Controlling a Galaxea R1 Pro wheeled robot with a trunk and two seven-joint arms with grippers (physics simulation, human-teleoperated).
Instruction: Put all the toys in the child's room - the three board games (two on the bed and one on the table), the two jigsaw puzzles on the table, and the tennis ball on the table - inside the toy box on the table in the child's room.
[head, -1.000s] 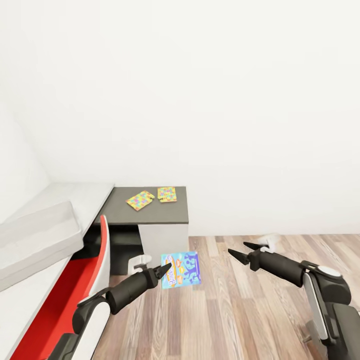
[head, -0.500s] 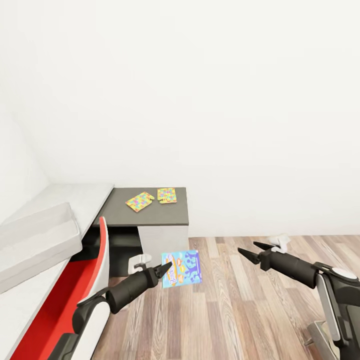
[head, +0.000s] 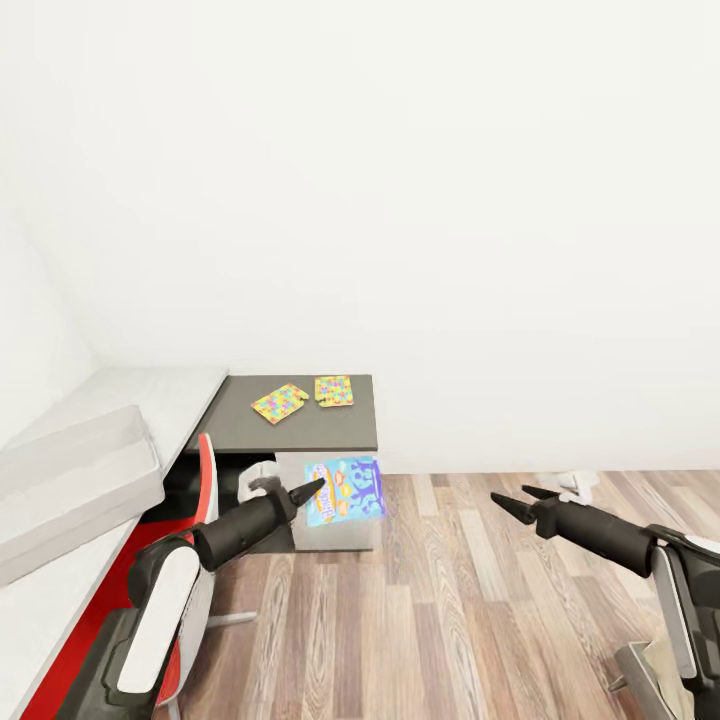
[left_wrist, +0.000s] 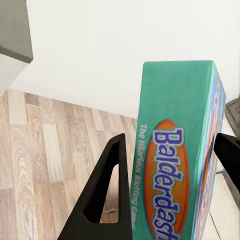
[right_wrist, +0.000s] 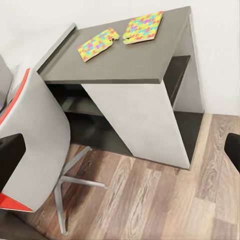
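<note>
room: white walls, wood-plank floor (head: 470, 620), nothing fancy
table: pale desk top (head: 60, 620) along the robot's left, meeting a dark grey cabinet section (head: 300, 425) at the corner; right wrist view shows the cabinet's open shelves underneath, head view only part of that space
chair: red and white one (head: 185, 560) tucked by the desk, its star base clear in the right wrist view
toy box: light grey bin (head: 70, 480) on the pale top, near left
jigsaw puzzles: two (head: 281, 402) (head: 334, 389) flat on the dark top, corners just about touching
board game: blue box (head: 344, 490) pinched on edge by the left gripper (head: 318, 487); left wrist view reads "Balderdash" on its teal side
right gripper (head: 508, 498): fingers spread, carrying nothing, over the floor
</note>
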